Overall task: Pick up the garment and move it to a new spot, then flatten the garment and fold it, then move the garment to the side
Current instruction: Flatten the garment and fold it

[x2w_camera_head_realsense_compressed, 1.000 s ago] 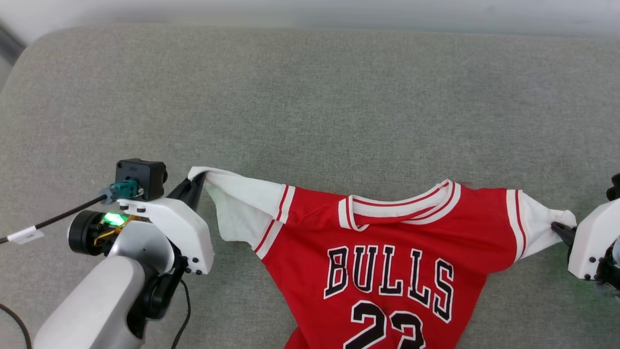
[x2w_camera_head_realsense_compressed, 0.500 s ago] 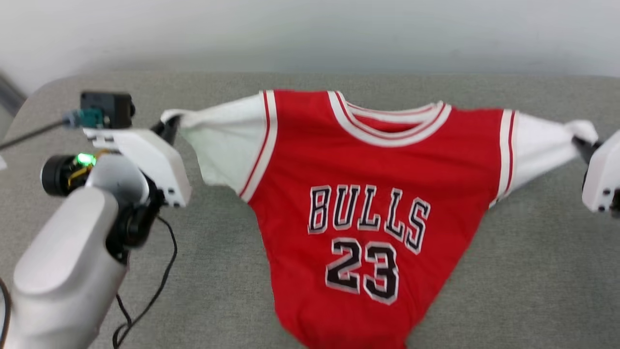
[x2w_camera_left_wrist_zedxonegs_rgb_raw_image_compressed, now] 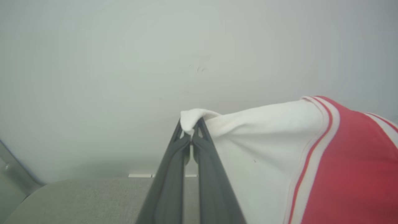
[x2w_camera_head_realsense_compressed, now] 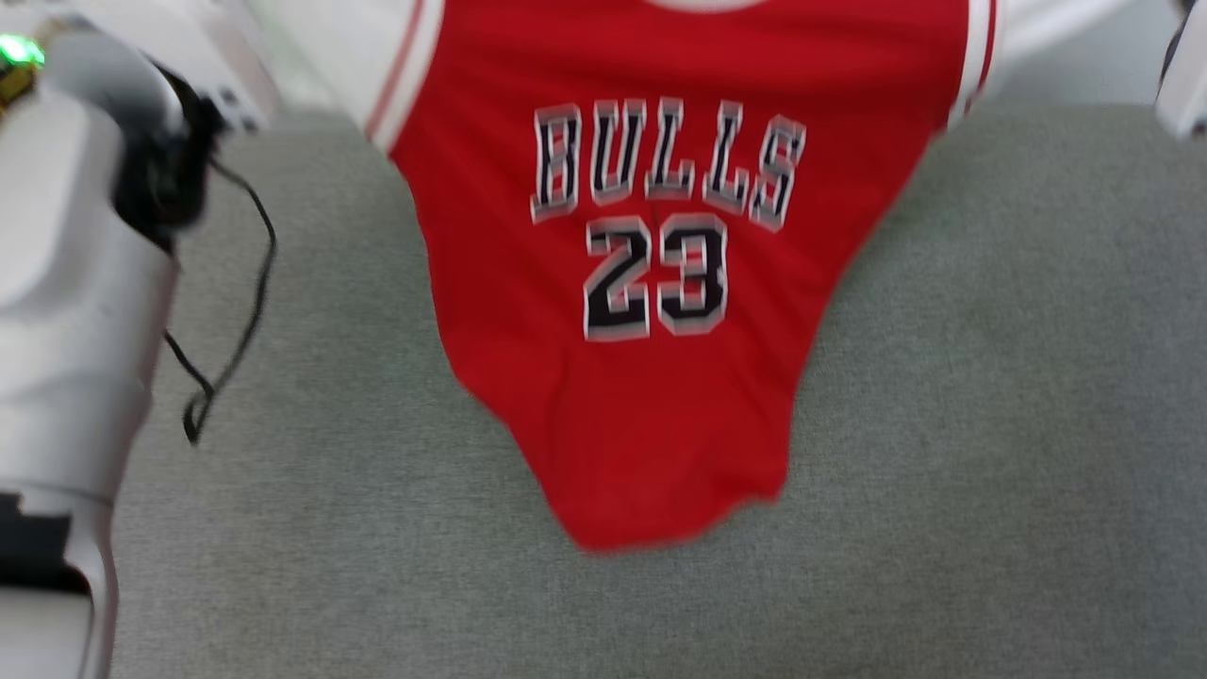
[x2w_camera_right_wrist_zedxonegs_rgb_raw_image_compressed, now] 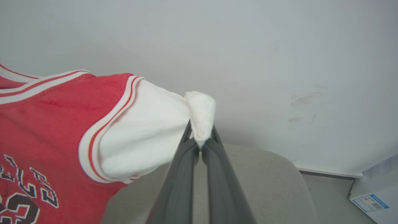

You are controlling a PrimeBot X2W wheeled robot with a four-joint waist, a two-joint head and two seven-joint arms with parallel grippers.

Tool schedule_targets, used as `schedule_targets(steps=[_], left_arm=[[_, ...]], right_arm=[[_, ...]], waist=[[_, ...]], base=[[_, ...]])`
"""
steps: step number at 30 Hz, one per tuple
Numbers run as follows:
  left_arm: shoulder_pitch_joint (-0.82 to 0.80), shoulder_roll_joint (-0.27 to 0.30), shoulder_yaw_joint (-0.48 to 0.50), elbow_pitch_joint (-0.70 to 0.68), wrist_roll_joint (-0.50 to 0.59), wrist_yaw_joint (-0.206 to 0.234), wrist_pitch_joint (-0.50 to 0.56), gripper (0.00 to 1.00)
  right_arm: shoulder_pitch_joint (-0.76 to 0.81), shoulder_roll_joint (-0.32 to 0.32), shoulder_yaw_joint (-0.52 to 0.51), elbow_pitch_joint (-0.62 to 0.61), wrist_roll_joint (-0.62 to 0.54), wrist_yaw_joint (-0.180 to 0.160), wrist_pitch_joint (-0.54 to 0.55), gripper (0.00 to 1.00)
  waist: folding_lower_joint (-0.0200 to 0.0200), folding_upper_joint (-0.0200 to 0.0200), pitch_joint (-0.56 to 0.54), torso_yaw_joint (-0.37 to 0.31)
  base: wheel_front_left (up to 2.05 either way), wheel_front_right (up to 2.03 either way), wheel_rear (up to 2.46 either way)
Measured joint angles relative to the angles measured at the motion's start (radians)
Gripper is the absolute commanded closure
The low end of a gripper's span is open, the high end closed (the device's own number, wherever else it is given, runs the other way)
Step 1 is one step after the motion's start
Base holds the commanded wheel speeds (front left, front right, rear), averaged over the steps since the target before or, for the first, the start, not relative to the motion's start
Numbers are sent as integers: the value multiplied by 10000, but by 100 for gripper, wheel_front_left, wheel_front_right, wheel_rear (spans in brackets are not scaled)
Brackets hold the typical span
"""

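The garment (x2w_camera_head_realsense_compressed: 660, 283), a red jersey with white sleeves and black lettering with the number 23, hangs in the air, front toward the head camera, its hem dangling over the grey cushion (x2w_camera_head_realsense_compressed: 990, 424). My left gripper (x2w_camera_left_wrist_zedxonegs_rgb_raw_image_compressed: 191, 132) is shut on the tip of one white sleeve (x2w_camera_left_wrist_zedxonegs_rgb_raw_image_compressed: 264, 137). My right gripper (x2w_camera_right_wrist_zedxonegs_rgb_raw_image_compressed: 201, 138) is shut on the tip of the other white sleeve (x2w_camera_right_wrist_zedxonegs_rgb_raw_image_compressed: 146, 137). In the head view the left forearm (x2w_camera_head_realsense_compressed: 66, 283) fills the left edge; the collar is cut off at the top.
A pale wall (x2w_camera_left_wrist_zedxonegs_rgb_raw_image_compressed: 155, 62) stands behind the cushion. A black cable (x2w_camera_head_realsense_compressed: 236, 283) hangs from the left arm. A white box with a blue label (x2w_camera_right_wrist_zedxonegs_rgb_raw_image_compressed: 373, 199) sits on the floor at the right, beyond the cushion's rounded corner (x2w_camera_right_wrist_zedxonegs_rgb_raw_image_compressed: 289, 174).
Both grippers have lifted the jersey off the cushion by its sleeves; it now hangs spread between them. The shirt sits higher in the head view.
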Motion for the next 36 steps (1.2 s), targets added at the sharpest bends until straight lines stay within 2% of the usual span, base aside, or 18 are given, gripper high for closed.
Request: schedule_targets(steps=[12, 19, 26, 36], left_arm=[[-3807, 125, 673, 1262, 178, -508, -2063, 100], [-5388, 276, 669, 1413, 445, -640, -2502, 100], [-5872, 305, 652, 1701, 510, -757, -2679, 100], [-5661, -35, 629, 2265, 349, -1093, -2924, 100]], right_arm=[[-4047, 357, -272, 1208, -525, 0, -2610, 100], [-5578, 430, -117, 1709, -648, 0, -3774, 100], [-6149, 617, 531, 2211, -347, 0, -4383, 100], [-6126, 736, 1845, 2986, 510, 0, -4863, 100]], waist=[[2, 0, 1624, -347], [2, 0, 2568, -516], [2, 0, 3665, -666], [3, 0, 4688, -672]], base=[[0, 0, 0], [0, 0, 0], [0, 0, 0], [0, 0, 0]])
